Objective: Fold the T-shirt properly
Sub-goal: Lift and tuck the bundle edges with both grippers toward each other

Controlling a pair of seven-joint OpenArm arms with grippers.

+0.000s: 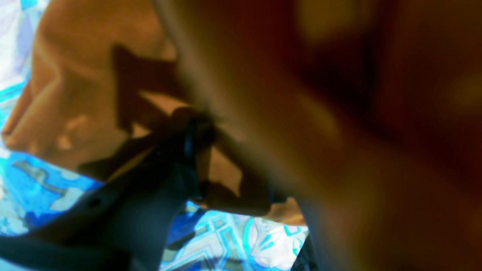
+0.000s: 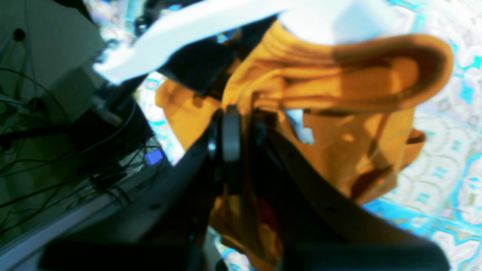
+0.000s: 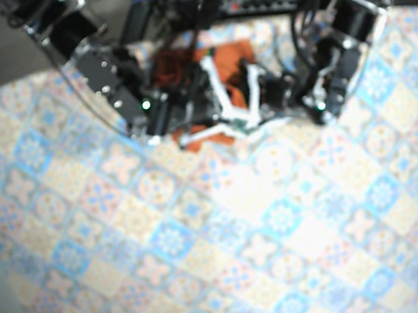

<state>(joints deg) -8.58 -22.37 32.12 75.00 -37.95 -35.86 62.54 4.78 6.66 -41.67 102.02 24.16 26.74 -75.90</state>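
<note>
shirt [image 3: 237, 54]: orange; partly folded, fairly flat but for a part lifted by the right gripper; at the table's far edge, between the two arms; folds and a rolled hem show in the right wrist view [image 2: 357, 94]; creased cloth fills most of the left wrist view [image 1: 75, 94]
right gripper [image 2: 243, 124]: on the left of the base view; dark fingers [image 2: 230, 139] drawn narrow, a strip of shirt pinched between them; more shirt hangs below and beside them
left gripper [image 1: 197, 139]: on the right of the base view; one dark finger seen against the shirt; blurred cloth close to the lens hides the rest; whether it is gripping cannot be told
table cover [image 3: 228, 232]: blue, cream and pink tile pattern; shows under the shirt in both wrist views
cables [image 2: 56, 158]: dark tangle beyond the table edge, right wrist view
</note>
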